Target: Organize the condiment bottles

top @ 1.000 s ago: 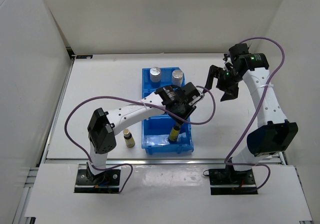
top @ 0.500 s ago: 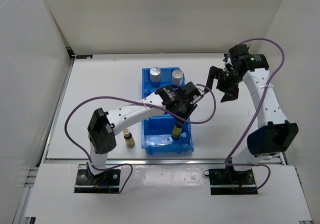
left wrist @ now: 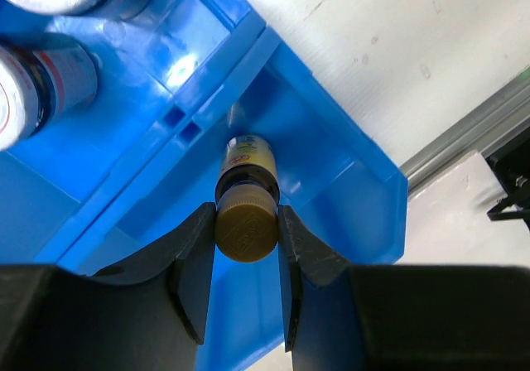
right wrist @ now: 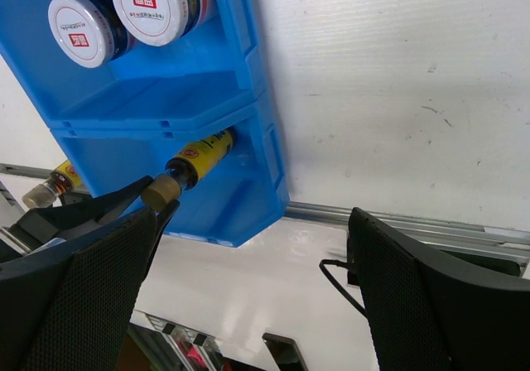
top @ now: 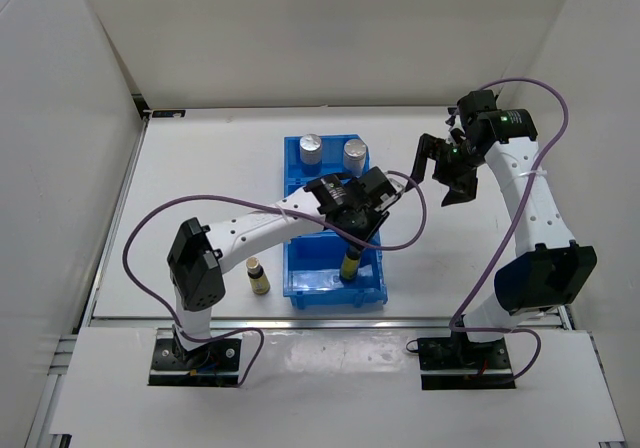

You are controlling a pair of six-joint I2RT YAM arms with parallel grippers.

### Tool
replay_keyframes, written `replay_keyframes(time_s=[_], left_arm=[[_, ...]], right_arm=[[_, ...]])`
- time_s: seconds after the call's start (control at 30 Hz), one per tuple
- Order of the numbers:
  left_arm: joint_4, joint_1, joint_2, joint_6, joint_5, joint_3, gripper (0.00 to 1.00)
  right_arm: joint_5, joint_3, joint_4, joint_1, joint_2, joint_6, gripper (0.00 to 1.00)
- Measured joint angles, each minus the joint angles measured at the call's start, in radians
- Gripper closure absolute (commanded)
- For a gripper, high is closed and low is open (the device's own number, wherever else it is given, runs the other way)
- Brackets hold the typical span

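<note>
My left gripper (top: 352, 240) reaches into the near compartment of the blue bin (top: 300, 293). Its jaws are shut on the brown cap of a slim yellow-brown bottle (left wrist: 246, 230), which stands in that compartment (top: 349, 265). It also shows in the right wrist view (right wrist: 199, 157). A second slim bottle (top: 259, 276) stands on the table left of the bin. Two silver-lidded jars (top: 311, 146) (top: 355, 151) sit in the far compartment. My right gripper (top: 445, 168) hangs open and empty, raised to the right of the bin. No tall white bottles show.
My left arm covers the bin's middle compartment in the top view. White walls close in the table on three sides. A metal rail (right wrist: 431, 230) runs along the near table edge. Purple cables loop off both arms.
The left arm's elbow has swung a little to the left. The gripper and the bottle in it have hardly moved inside the near compartment. The right arm has hardly moved.
</note>
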Motion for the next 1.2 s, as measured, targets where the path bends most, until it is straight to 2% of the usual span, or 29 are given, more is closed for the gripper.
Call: replay_keyframes(time_s=[0.1, 0.17, 0.5, 0.57, 0.7, 0.8, 0.93, 1.07, 1.2], left_arm=[[-0.002, 0.0, -0.014, 0.0, 0.002, -0.016, 0.47], [-0.004, 0.0, -0.02, 0.001, 0.005, -0.019, 0.42], [0.001, 0.0, -0.048, 0.015, 0.005, 0.002, 0.4], [-0.006, 0.0, -0.048, 0.021, -0.001, 0.022, 0.34], [-0.048, 0.0, -0.047, 0.032, -0.08, 0.122, 0.0], [-0.09, 0.012, -0.068, 0.005, -0.191, 0.216, 0.0], [-0.184, 0.1, -0.182, -0.098, -0.272, 0.223, 0.0], [-0.263, 0.224, -0.363, -0.206, -0.289, 0.11, 0.0], [-0.304, 0.226, -0.48, -0.33, -0.267, 0.003, 0.0]], right_arm=[[0.0, 0.0, 0.0, 0.0, 0.0, 0.0, 0.0], [0.0, 0.0, 0.0, 0.0, 0.0, 0.0, 0.0], [0.0, 0.0, 0.0, 0.0, 0.0, 0.004, 0.0], [0.0, 0.0, 0.0, 0.0, 0.0, 0.004, 0.0], [-0.001, 0.0, 0.0, 0.0, 0.0, 0.004, 0.0], [0.0, 0.0, 0.0, 0.0, 0.0, 0.004, 0.0], [-0.002, 0.0, 0.0, 0.0, 0.0, 0.004, 0.0], [-0.005, 0.0, 0.0, 0.0, 0.0, 0.005, 0.0], [-0.01, -0.016, 0.0, 0.0, 0.0, 0.006, 0.0]])
